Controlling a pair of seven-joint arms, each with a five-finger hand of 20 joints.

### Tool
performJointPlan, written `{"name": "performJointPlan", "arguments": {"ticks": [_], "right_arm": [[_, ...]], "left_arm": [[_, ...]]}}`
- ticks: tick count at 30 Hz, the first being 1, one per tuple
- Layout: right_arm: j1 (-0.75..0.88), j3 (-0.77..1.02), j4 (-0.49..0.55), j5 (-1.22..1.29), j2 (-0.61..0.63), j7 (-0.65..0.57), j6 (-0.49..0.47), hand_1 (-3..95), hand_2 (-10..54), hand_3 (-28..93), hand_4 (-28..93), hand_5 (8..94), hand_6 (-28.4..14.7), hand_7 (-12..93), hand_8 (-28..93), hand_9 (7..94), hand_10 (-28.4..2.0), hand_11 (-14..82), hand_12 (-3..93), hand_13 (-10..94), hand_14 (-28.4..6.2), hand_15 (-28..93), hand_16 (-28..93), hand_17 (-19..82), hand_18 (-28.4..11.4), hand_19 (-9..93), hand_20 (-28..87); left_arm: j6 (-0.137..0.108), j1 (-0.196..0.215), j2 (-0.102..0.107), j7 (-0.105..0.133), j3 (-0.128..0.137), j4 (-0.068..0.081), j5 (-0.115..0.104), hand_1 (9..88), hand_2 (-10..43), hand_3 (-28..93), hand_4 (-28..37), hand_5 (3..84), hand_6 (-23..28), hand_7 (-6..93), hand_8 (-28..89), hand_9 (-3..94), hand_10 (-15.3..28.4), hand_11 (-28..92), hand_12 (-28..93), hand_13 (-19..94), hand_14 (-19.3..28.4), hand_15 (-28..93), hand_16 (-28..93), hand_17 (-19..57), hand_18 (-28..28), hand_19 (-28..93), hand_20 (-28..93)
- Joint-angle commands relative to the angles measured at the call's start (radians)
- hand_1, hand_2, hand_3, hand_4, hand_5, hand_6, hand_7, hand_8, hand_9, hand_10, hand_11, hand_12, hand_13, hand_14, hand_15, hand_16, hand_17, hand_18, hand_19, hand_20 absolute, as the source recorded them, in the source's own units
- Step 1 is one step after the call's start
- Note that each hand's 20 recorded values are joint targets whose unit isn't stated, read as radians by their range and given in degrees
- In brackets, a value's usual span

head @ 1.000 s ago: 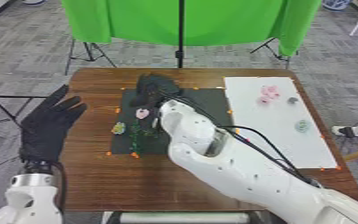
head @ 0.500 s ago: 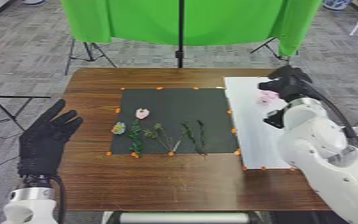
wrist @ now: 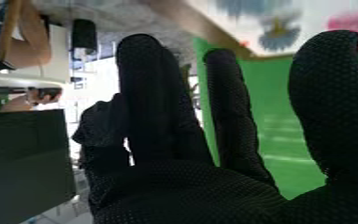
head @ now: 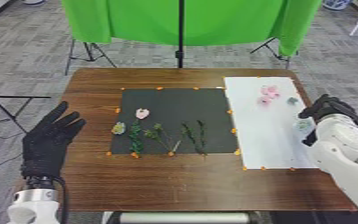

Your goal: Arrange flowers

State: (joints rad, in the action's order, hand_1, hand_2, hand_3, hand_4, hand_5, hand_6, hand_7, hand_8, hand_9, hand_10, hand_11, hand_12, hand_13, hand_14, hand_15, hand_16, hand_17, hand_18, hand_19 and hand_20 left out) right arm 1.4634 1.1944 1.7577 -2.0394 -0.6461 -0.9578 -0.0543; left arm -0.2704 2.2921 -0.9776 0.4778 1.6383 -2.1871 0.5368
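Since the earlier frames, the right hand (head: 334,111) has been leaving the black mat (head: 171,112) and passing over the far part of the white sheet (head: 260,140), and it is now lying over the desk's (head: 193,185) right edge, nearer the robot and close beside the pale green flower (head: 303,125). Its fingers (wrist: 144,90) are stretching out straight and apart, released and holding nothing. The left hand (head: 47,145) is keeping its place just beyond the desk's left edge, its fingers also released and spreading toward the far side. The flowers are staying put: on the white sheet, along the desk's right side, the pink flowers (head: 270,91) are lying toward the far right corner, the grey-blue flower (head: 292,100) is sitting just beside them, and the pale green flower is resting nearer the robot, by the desk's right edge. On the black mat, the pale pink flower (head: 142,113) is lying toward the desk's left edge above a leafy stem (head: 135,142), with the yellowish flower (head: 119,128) resting beside that stem, on the side nearer the left edge. A green sprig (head: 158,132) and two dark stems (head: 194,135) are lying farther right.
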Motion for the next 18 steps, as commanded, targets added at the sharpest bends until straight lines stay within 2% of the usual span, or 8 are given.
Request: {"name": "performJointPlan", "arguments": {"ticks": [1,2,7,10,13,15,17,18], "right_arm": [[0.143,0.077,0.059,-0.023,-0.031,-0.014,-0.029,32.7,-9.5,77,-28,55.0,1.4,13,-12,58.1,-19.3,16.8,12.9,52,-16.5,74,7,23,-24.2,93,56],[0.124,0.059,0.044,-0.026,-0.035,-0.017,-0.030,33.2,-9.5,77,-28,55.6,1.4,13,-12,59.5,-19.0,17.0,13.0,53,-16.1,74,7,23,-24.4,93,56],[0.078,-0.021,0.002,-0.049,-0.023,-0.020,-0.014,42.1,-9.5,76,-28,61.7,3.1,14,-12,68.8,-16.0,17.7,13.5,62,-11.5,70,10,26,-25.0,93,57],[0.058,-0.081,-0.021,-0.083,-0.007,-0.013,0.045,47.0,-9.5,74,-28,68.1,4.4,14,-10,74.9,-12.9,18.9,14.5,69,-8.6,69,12,29,-24.7,93,58],[0.033,-0.127,-0.045,-0.106,-0.009,-0.018,0.099,55.3,-9.5,62,-28,76.3,4.3,14,-3,82.7,-9.5,13.1,22.1,73,-6.4,68,15,31,-24.3,93,58],[0.029,-0.150,-0.051,-0.131,-0.003,-0.018,0.151,57.8,-9.5,58,-28,81.4,4.5,14,-1,87.3,-7.8,9.9,26.3,75,-5.6,68,16,32,-24.0,93,59],[0.043,-0.147,-0.041,-0.158,0.001,-0.010,0.182,59.0,-9.5,58,-28,86.5,4.8,14,0,92.1,-6.8,11.4,27.9,78,-5.1,68,18,34,-23.5,93,60],[0.052,-0.135,-0.032,-0.172,-0.001,-0.001,0.195,59.4,-9.5,58,-28,88.1,4.8,14,0,93.3,-6.2,14.7,27.8,79,-4.7,69,18,35,-23.3,93,60]], "left_arm": [[-0.001,-0.003,-0.030,-0.029,0.001,0.000,0.009,25.2,9.2,76,-20.5,40.4,10.6,12.8,-8,38.3,20.7,29,13,27,26.1,56,-8,-7.9,23.3,50,25],[-0.006,0.000,-0.026,-0.022,0.001,-0.002,0.003,25.2,9.2,76,-20.5,40.4,10.6,12.8,-9,38.3,20.7,29,13,27,26.1,56,-8,-7.9,23.3,50,25],[0.000,0.000,-0.034,-0.029,-0.001,0.000,0.007,25.2,9.2,76,-20.5,40.4,10.6,12.8,-8,38.4,20.7,29,13,27,26.1,56,-7,-7.9,23.3,50,25],[0.002,-0.011,-0.037,-0.034,-0.005,0.002,0.010,25.3,9.2,76,-20.5,40.4,10.6,12.8,-8,38.4,20.8,29,13,27,26.1,56,-8,-7.9,23.3,50,25],[0.003,-0.008,-0.038,-0.034,-0.005,0.002,0.010,25.3,9.2,76,-20.5,40.5,10.6,12.8,-8,38.4,20.8,29,13,27,26.2,56,-8,-7.9,23.3,50,25],[0.004,-0.011,-0.042,-0.038,-0.005,0.003,0.012,25.3,9.2,76,-20.5,40.5,10.7,12.8,-8,38.4,20.8,29,13,27,26.2,56,-8,-7.9,23.3,50,25],[0.003,-0.010,-0.045,-0.045,-0.002,0.001,0.014,25.3,9.2,76,-20.5,40.5,10.7,12.8,-9,38.4,20.8,29,13,27,26.2,56,-8,-7.9,23.3,50,25],[0.001,-0.009,-0.042,-0.037,-0.004,0.001,0.011,25.3,9.2,76,-20.5,40.5,10.7,12.9,-8,38.4,20.8,29,13,27,26.1,56,-8,-7.9,23.3,50,25]]}}
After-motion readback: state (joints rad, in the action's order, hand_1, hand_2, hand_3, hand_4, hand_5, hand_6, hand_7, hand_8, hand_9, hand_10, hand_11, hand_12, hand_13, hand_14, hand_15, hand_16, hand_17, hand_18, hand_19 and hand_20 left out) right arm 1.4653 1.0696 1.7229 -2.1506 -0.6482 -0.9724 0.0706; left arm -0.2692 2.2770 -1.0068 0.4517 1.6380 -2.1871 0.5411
